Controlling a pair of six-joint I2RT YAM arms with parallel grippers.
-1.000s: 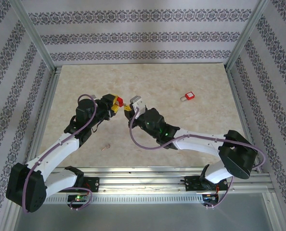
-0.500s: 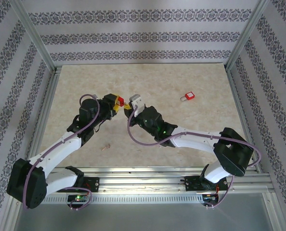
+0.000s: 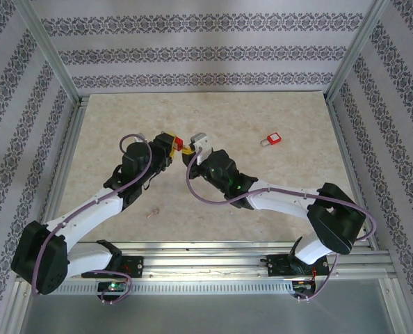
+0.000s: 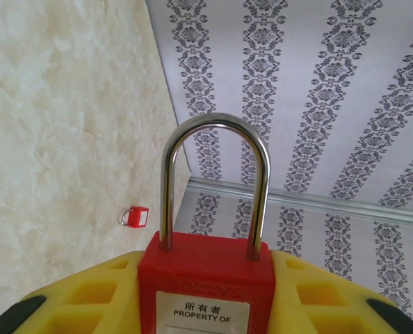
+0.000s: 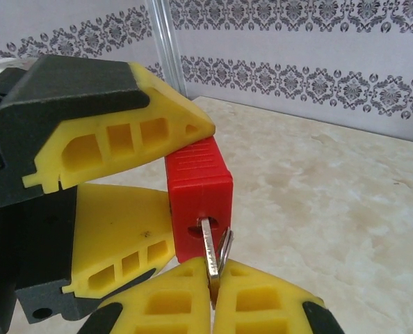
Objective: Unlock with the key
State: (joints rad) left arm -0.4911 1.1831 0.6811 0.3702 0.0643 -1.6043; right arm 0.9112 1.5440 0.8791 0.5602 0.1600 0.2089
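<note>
From above, the left tool (image 3: 169, 143) pinches a red padlock (image 3: 171, 138) over the middle of the table (image 3: 262, 111), slightly toward the left edge. The right tool (image 3: 188, 150) meets it from the right-edge side. A second padlock (image 3: 273, 140) lies well apart toward the right edge, with bare table all round.

Left wrist: the shackle (image 4: 214, 182) stands upright in the picture, both legs seated, the lock's long axis running toward the patterned wall (image 4: 318, 83).

Right wrist: the keyhole end faces the right tool, which is pressed together on the key (image 5: 208, 247). The blade is in line with the lock body, its tip in the keyhole
</note>
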